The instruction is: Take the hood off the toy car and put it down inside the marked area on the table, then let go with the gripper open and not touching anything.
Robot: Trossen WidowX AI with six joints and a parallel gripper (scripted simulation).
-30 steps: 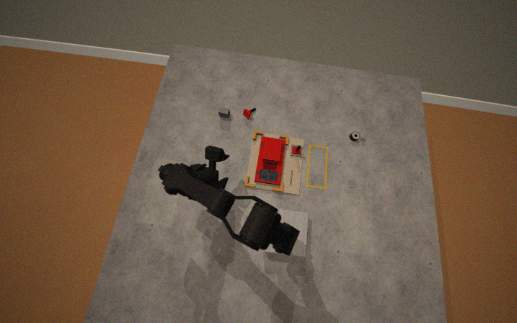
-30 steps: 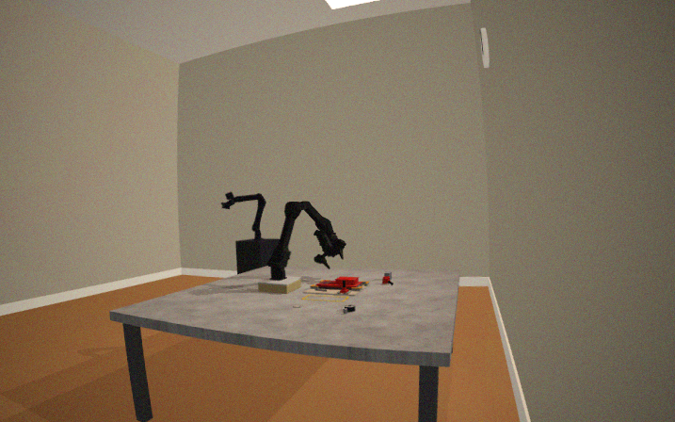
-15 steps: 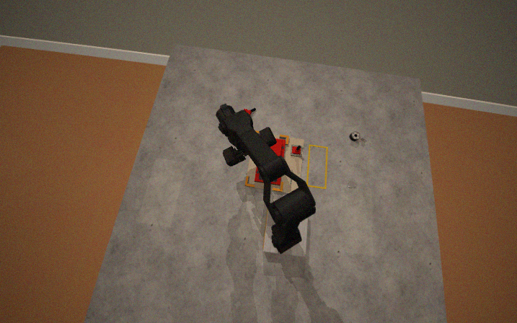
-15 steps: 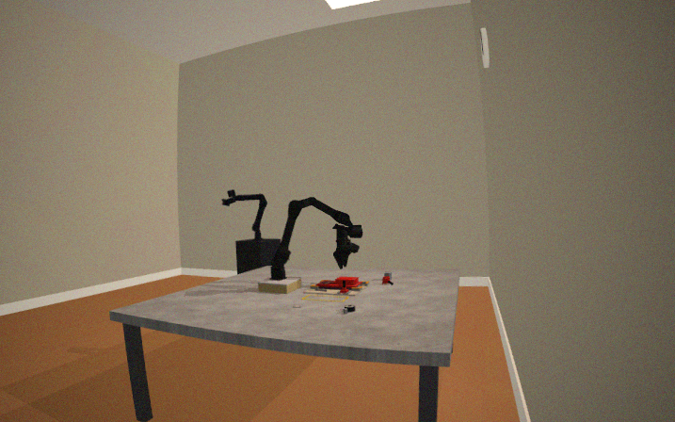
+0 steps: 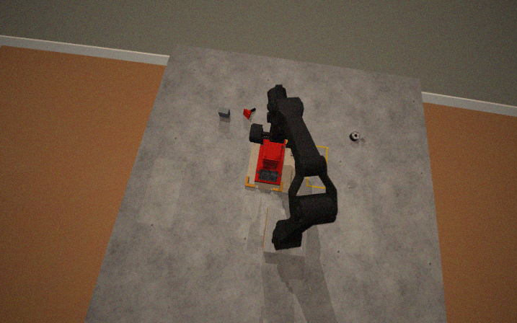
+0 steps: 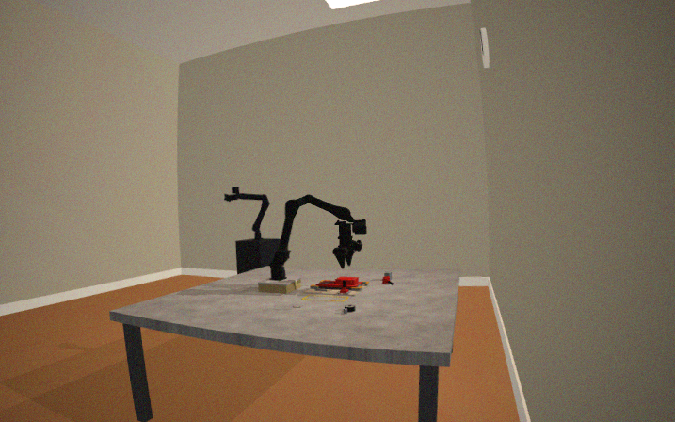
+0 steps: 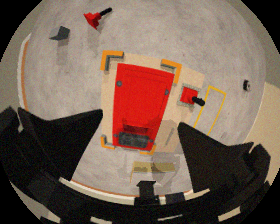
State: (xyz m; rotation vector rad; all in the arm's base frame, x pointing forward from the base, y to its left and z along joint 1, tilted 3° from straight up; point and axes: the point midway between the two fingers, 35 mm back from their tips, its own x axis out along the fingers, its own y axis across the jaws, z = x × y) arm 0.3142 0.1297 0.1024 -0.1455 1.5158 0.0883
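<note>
The red toy car (image 5: 268, 164) (image 6: 324, 284) (image 7: 141, 131) sits between orange corner brackets on a pale board (image 5: 252, 160) (image 7: 108, 100). Its hood (image 5: 272, 149) (image 6: 347, 281) (image 7: 143, 95) appears as the raised red block on the car, resting in place. The marked area is a yellow outline (image 5: 327, 155) (image 6: 324, 300) (image 7: 217, 90) on the table beside the board; the arm covers part of it in the top view. My gripper (image 6: 345, 266) (image 7: 141, 119) is open and empty, pointing down above the car without touching it. Its fingertips are hidden in the top view.
A small red piece with a black stick (image 7: 188, 95) stands on the board's side towards the outline. Another red piece (image 5: 247, 113) (image 6: 386, 280) (image 7: 92, 20) and a grey block (image 5: 223, 112) (image 7: 61, 34) lie beyond the car. A small black round part (image 5: 355, 135) (image 6: 349, 308) (image 7: 246, 85) lies past the outline.
</note>
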